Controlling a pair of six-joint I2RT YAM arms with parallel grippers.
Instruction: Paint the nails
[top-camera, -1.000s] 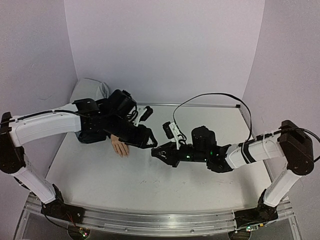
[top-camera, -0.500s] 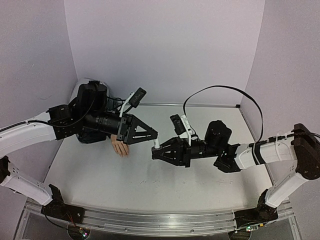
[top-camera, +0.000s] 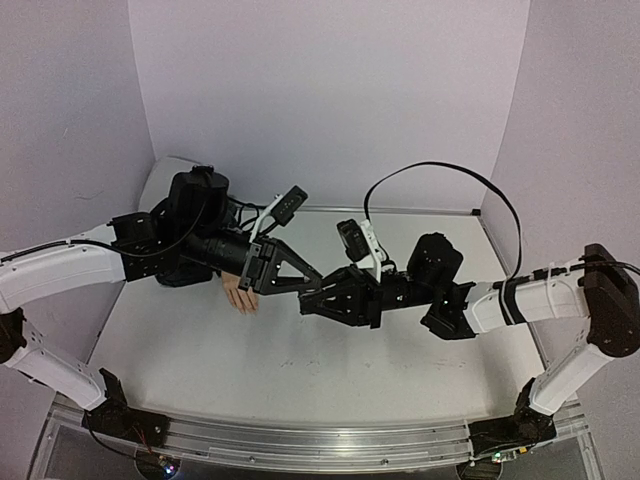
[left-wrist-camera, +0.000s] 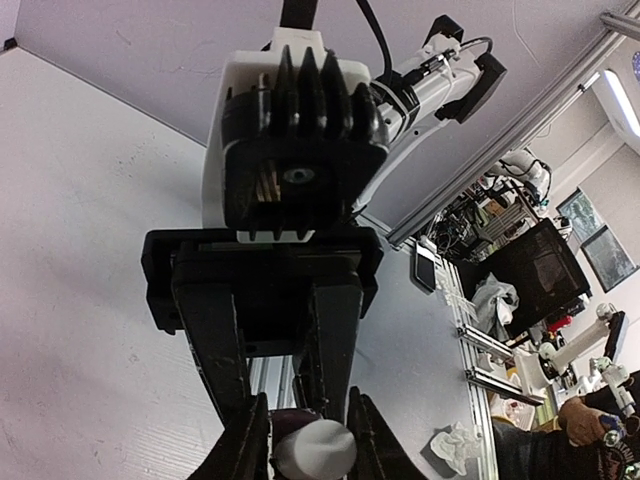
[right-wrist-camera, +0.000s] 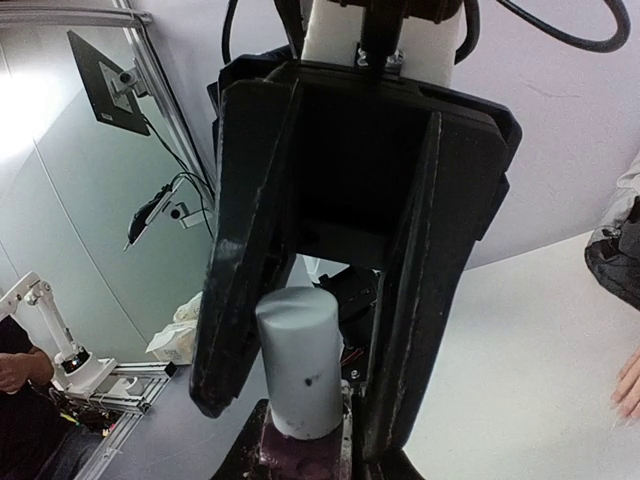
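since half a second ago: the two tools have closed the gap between them, and the white cap (right-wrist-camera: 300, 360), then visible between the tips in the top view, is now hidden there.

left gripper (top-camera: 312, 284): jaws spread astride the cap. the right wrist view shows a sliver of daylight between the cap and one finger, so you are around it but probably not yet biting.

right gripper (top-camera: 308, 304): pinching the purple bottle (right-wrist-camera: 300, 455) by its body, held in the air above the table (top-camera: 300, 370), cap pointed at the left tool.

mannequin hand (top-camera: 240, 293): lies flat on the table under the left arm, just left of where the tools meet. the nails (top-camera: 246, 308) are at its near end and too small here to tell whether any polish is on them.

progress: early. the cap is on the bottle and no brush is out. left for you: clamp the cap, twist it off, draw the brush, carry it to the hand, coat each nail.
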